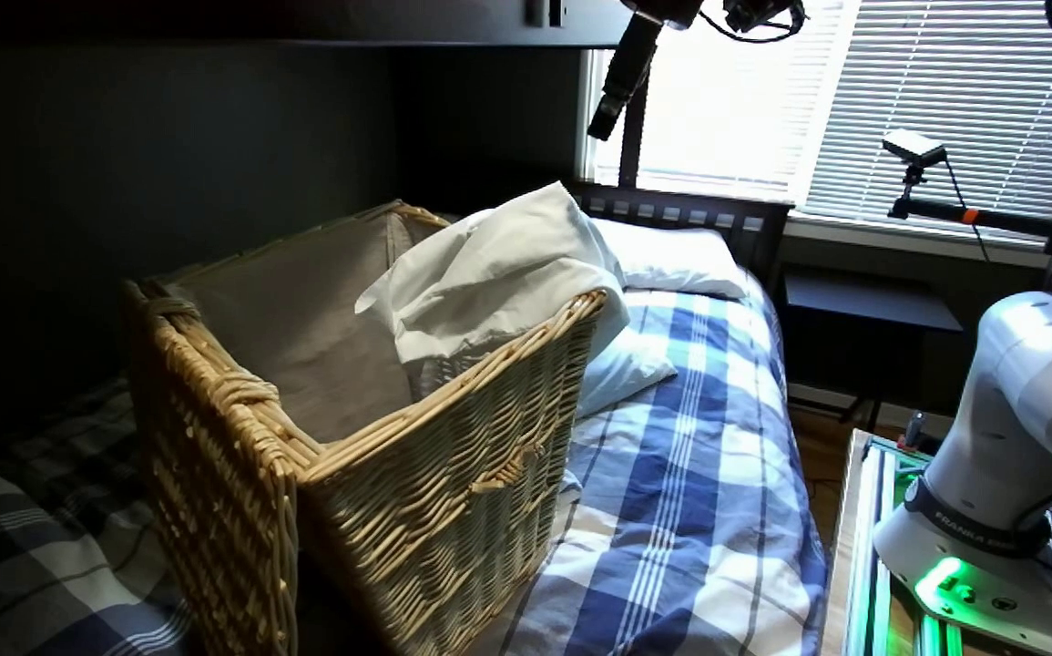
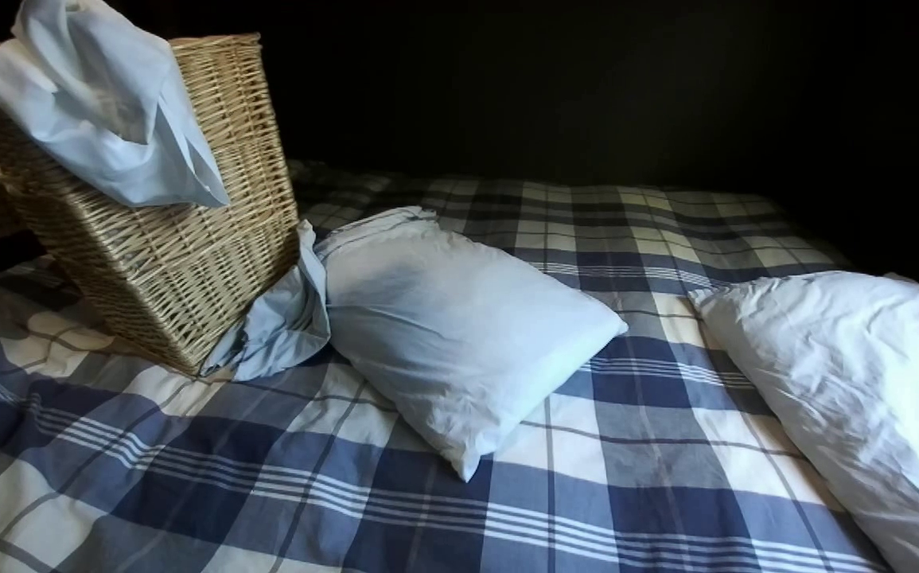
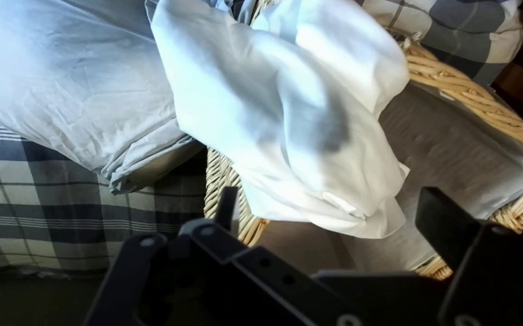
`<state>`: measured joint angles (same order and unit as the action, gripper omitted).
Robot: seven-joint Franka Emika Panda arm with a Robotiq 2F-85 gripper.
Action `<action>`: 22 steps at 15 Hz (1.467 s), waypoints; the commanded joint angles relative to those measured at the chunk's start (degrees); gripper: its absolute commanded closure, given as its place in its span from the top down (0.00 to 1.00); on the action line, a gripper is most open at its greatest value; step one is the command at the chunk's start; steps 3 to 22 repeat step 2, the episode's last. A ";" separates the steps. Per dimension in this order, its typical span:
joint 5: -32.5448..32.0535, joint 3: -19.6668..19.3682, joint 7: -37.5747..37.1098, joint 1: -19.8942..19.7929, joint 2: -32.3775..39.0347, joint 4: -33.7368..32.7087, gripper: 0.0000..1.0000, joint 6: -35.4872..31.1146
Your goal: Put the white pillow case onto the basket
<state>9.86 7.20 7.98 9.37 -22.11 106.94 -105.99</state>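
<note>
The white pillow case [image 1: 507,282] is limp and wrinkled. It lies draped over the rim of the tan wicker basket [image 1: 453,510], with part inside the opening and part hanging outside. In an exterior view the case [image 2: 117,103] hangs down the outer wall of the basket [image 2: 228,103]. In the wrist view the case [image 3: 279,117] crosses the rim of the basket [image 3: 474,93] over the beige liner. My gripper [image 3: 329,197] is open, its fingers wide apart and apart from the case. In an exterior view the gripper [image 1: 612,105] is high above the basket, mostly cut off by the top edge.
A plump white pillow [image 2: 467,318] lies on the plaid bed [image 2: 427,509] beside the basket. Another pillow [image 2: 841,382] is farther along, by the headboard [image 1: 671,210]. Bunched grey-white cloth [image 2: 284,326] touches the basket's foot. A dark overhead ledge [image 1: 307,20] spans above the bed.
</note>
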 commanded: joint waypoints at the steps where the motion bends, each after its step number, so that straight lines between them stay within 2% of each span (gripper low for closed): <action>1: -0.11 -0.12 -0.11 0.19 0.13 -0.23 1.00 0.14; 22: -0.11 -0.12 -0.11 0.19 0.13 -0.23 1.00 0.14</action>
